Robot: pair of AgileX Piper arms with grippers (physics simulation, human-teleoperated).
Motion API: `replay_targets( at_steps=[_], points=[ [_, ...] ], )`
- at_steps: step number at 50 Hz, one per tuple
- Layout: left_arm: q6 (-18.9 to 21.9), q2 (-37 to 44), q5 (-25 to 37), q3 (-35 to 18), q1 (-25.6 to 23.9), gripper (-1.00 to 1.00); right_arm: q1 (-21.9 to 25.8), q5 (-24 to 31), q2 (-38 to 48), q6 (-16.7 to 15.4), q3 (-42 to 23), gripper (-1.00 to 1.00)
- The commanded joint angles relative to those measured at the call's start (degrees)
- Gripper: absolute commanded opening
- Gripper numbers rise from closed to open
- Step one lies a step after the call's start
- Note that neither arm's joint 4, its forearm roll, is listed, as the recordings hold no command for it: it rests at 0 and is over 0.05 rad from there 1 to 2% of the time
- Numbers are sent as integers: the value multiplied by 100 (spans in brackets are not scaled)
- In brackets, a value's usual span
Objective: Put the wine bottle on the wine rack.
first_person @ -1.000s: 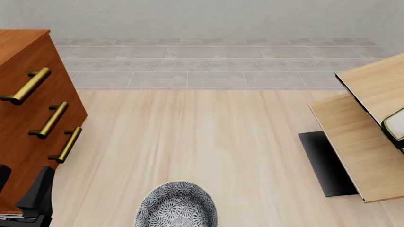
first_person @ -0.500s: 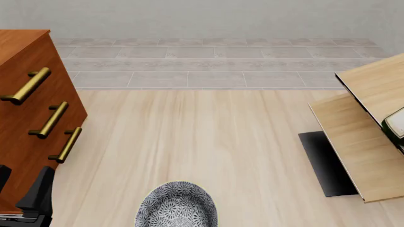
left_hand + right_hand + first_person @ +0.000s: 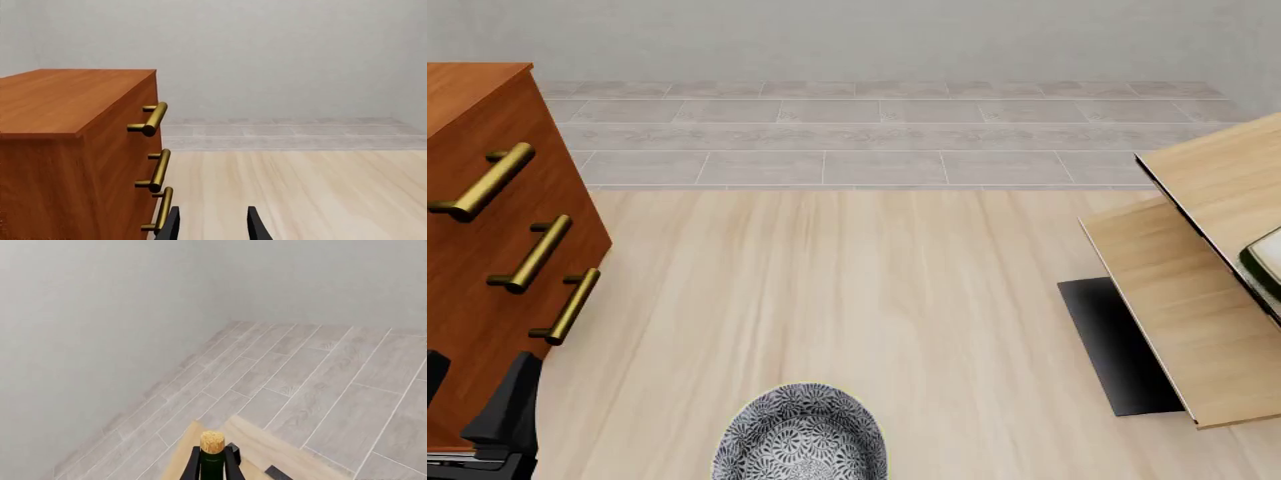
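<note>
At three o'clock, right gripper (image 3: 213,466) fingers clamp the wine bottle (image 3: 213,455) above the wine rack (image 3: 1181,300); left gripper (image 3: 213,225) fingers spread wide.

Even, bright, diffuse light throughout; sharp renders, faint soft shadows, no glare.

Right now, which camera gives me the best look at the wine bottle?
The right wrist view: the wine bottle shows its cork top and dark neck between the right gripper fingers, above the wine rack. The front view catches only a sliver of label at its right edge. The left wrist view shows none of it.
</note>
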Motion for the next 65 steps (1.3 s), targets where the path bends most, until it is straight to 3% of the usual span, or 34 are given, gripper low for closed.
replay_targets(
  at_steps=[1, 21, 29, 42, 65],
  points=[
    [-16, 0, 17, 0, 34, 100, -48, -32, 462, 70, 550, -100],
    [-51, 0, 50, 0, 67, 100, -115, -290, 738, -68, 693, -100],
    [-40, 0, 68, 0, 65, 100, -202, -745, 1165, -120, 861, -100],
    [-24, 0, 76, 0, 71, 100, -350, -1018, 1505, -171, 912, -100],
    [-21, 0, 78, 0, 120, 100, -353, -1072, 1543, -156, 957, -100]
  ],
)
